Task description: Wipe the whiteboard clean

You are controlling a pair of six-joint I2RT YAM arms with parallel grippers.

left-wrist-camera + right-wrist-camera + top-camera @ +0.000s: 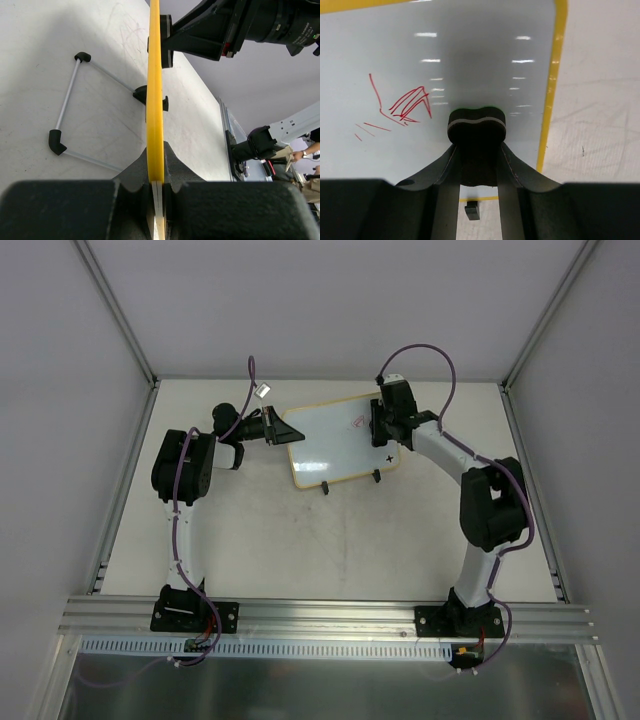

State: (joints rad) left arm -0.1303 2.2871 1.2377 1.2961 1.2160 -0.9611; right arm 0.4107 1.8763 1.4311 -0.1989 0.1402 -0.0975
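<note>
The whiteboard (335,440) lies in the middle of the table's far half, with red scribbles (357,423) near its far right corner. My left gripper (277,428) is shut on the board's left rim; in the left wrist view the yellow rim (154,90) runs edge-on between the fingers. My right gripper (385,430) is shut on the black bone-shaped eraser (477,125), which rests on the white surface (470,55) just right of the red marks (407,105). Two black clip feet (326,488) stick out at the board's near edge.
A wire stand with black corner pieces (65,115) lies on the table under the board in the left wrist view. Grey walls enclose the table on three sides. An aluminium rail (320,615) carries both arm bases at the near edge.
</note>
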